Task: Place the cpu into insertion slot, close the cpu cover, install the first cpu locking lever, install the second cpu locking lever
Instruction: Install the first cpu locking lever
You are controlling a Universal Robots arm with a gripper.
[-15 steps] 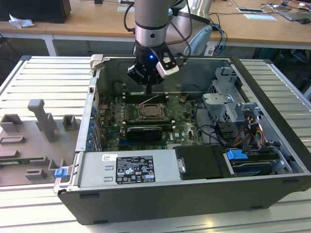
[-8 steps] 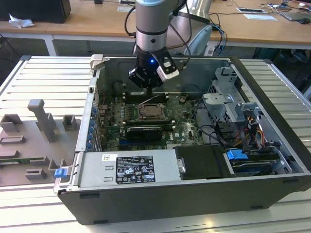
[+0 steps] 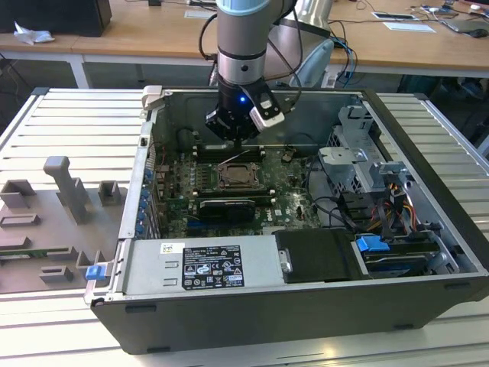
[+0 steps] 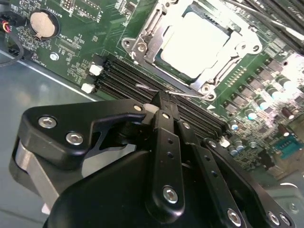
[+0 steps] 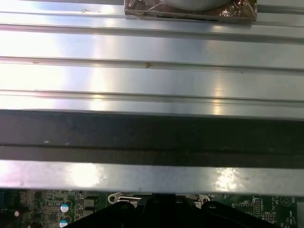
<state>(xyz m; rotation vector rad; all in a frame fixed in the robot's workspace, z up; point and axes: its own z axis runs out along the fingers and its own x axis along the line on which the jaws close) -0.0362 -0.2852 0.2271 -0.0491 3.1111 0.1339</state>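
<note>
A: Cpu (image 4: 202, 42) seated flat in the insertion slot (image 4: 216, 71), its pale metal top showing through the window of the cpu cover (image 4: 154, 38), which lies down over it in the second wrist view. In the exterior view the same socket (image 3: 238, 176) sits mid-board inside the open computer case (image 3: 428, 138).

B: And the levers?

A: Thin wire locking lever (image 4: 183, 93) runs along the socket edge nearest the memory slots (image 4: 123, 83), and it looks raised off its catch rather than hooked. I can't say which of the two levers it is.

B: Where is the arm?

A: Gripper (image 4: 160, 102) poised just beside that lever, fingers drawn together to a narrow tip with nothing between them. The tip appears to touch or nearly touch the wire; the exact contact is hard to tell.

B: What makes this step go well?

A: My judgement: press with the closed tip on the wire itself, push down and sideways so it slips under its hook, and keep clear of the memory slots and the green motherboard (image 4: 85, 33) close by. Steady, low force matters, since a slip would land on the cover or the board's small parts.
</note>
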